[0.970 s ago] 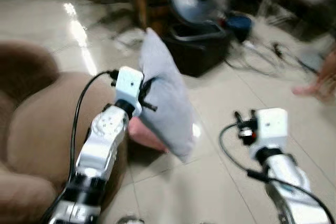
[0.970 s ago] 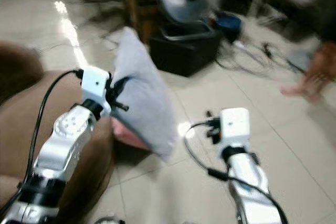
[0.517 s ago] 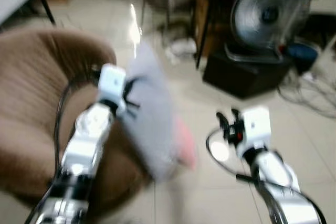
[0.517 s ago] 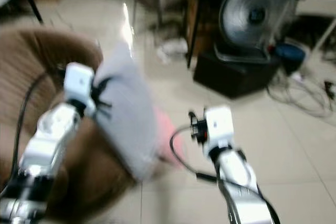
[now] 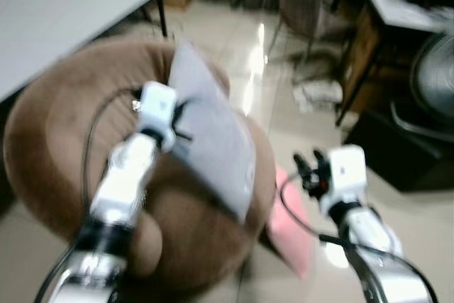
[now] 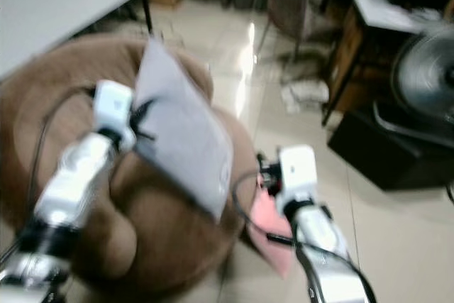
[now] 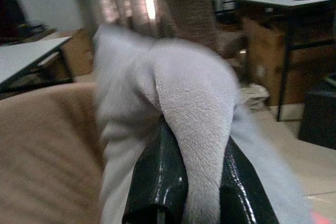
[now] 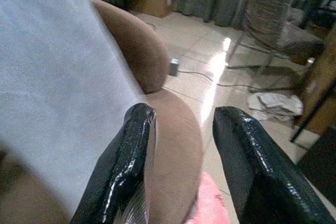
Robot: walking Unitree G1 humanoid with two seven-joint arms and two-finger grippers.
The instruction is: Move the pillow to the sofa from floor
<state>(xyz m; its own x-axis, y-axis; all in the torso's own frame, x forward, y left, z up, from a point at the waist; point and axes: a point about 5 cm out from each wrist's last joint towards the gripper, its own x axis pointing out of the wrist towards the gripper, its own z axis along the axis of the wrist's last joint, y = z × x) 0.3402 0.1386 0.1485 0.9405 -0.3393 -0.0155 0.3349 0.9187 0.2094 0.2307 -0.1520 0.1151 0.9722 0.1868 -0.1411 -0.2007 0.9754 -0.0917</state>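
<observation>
The left gripper (image 7: pixel 197 182) pinched the grey pillow (image 5: pixel 213 136) above the brown sofa (image 5: pixel 57 125). The right gripper (image 8: pixel 184 171) hung apart, holding nothing. A pink cushion (image 5: pixel 292 228) lay beside the sofa.

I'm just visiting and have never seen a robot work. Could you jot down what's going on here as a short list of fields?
Held item: grey pillow
Holder: left pincer, shut on a fold of the pillow
Pillow position: held over the brown sofa
Right pincer: open, holding nothing
On the floor: pink cushion beside the sofa
Background: white table, fan
</observation>
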